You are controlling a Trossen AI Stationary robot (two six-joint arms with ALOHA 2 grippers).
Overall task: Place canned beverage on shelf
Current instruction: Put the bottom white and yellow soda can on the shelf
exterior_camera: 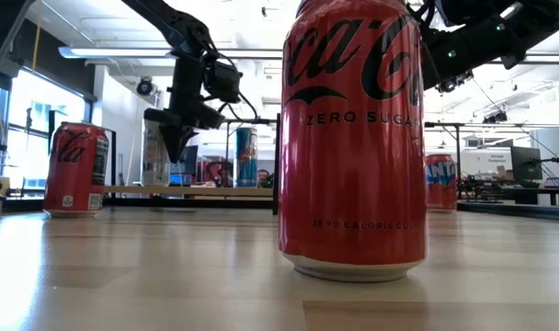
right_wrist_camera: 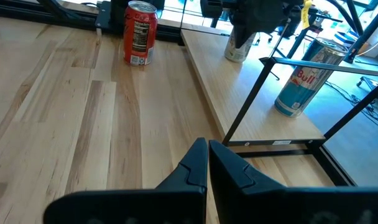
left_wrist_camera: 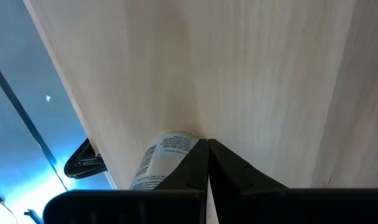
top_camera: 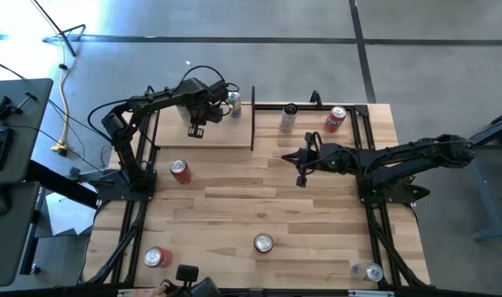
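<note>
Here, labels follow the overhead view unless we say otherwise.
Shelf (top_camera: 210,136): we see a pale board with thin black rod frames at its ends, lying on the far left part of the bench (top_camera: 259,202).
Cans on shelf: a blue-and-silver can (top_camera: 234,103) stands near the shelf's right end; in the right wrist view a pale can (right_wrist_camera: 239,45) stands farther along the board, partly behind the left arm.
Left hand (top_camera: 195,129): poised over the shelf board, fingers pressed together, empty; its wrist view shows the pale can just beside the fingertips.
Right hand (top_camera: 300,179): above the bare bench right of the shelf, fingers shut, holding nothing.
Other cans: a red can (top_camera: 180,172) stands in front of the shelf; a silver can (top_camera: 288,118) and a red one (top_camera: 334,119) stand on the far right; three more sit near the front edge.
</note>
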